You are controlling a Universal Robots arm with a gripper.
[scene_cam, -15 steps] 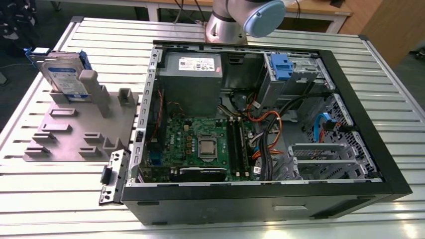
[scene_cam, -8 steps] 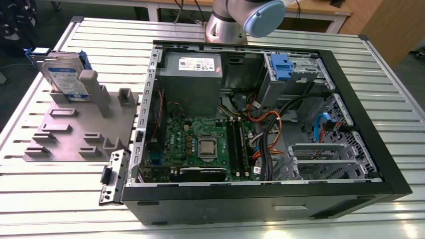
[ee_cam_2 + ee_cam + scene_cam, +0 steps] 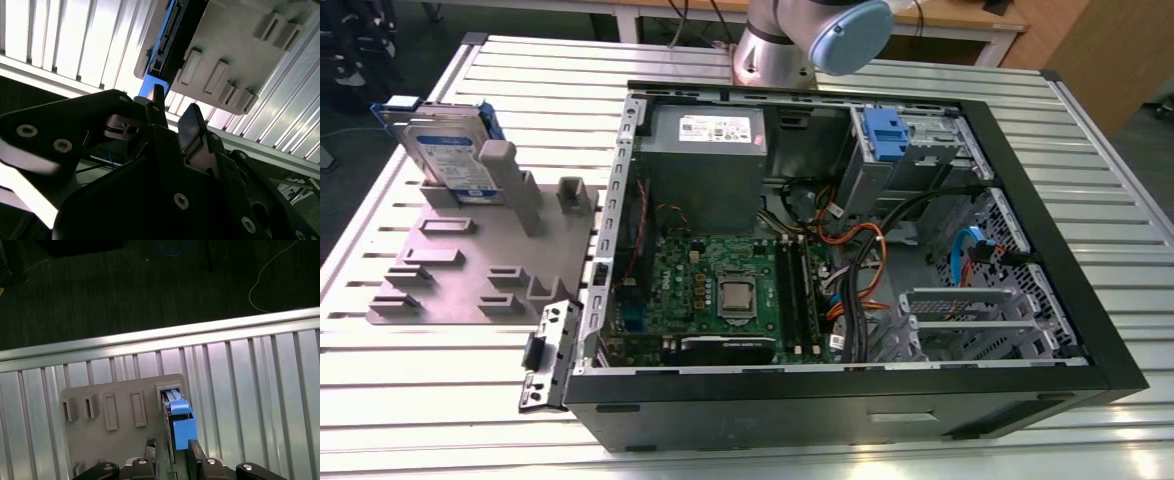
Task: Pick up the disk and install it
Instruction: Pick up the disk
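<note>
Arm point(image 3: 807, 40): silver link with a blue-capped joint at top centre of the exterior view, behind the open PC case point(image 3: 1067, 330). Both wrist views look down on the grey holder point(image 3: 115, 440), with the claw point(image 3: 178, 460) pointing down over it. The claw point(image 3: 172, 122) is apart, with a clear gap between the fingers point(image 3: 192, 125) and nothing gripped.

The disk point(image 3: 447, 150) is at upper left of the exterior view, standing on edge in a holder point(image 3: 447, 270) slot on the slatted desk point(image 3: 1121, 160). It is well apart from the case. It stands upright with a slight lean, label face toward the frame's lower right, blue bracket round the rim. I can't tell whether the long axis is upright or level, since posts hide the lower part.

In the first wrist view the disk point(image 3: 179, 415) is seen edge-on, thin edge up. The blue bracket end is nearest the claw, and the edge lines up with the finger gap. I can't tell if they touch. In the second wrist view the disk point(image 3: 175, 35) shows a dark edge beyond the fingertips.
</note>
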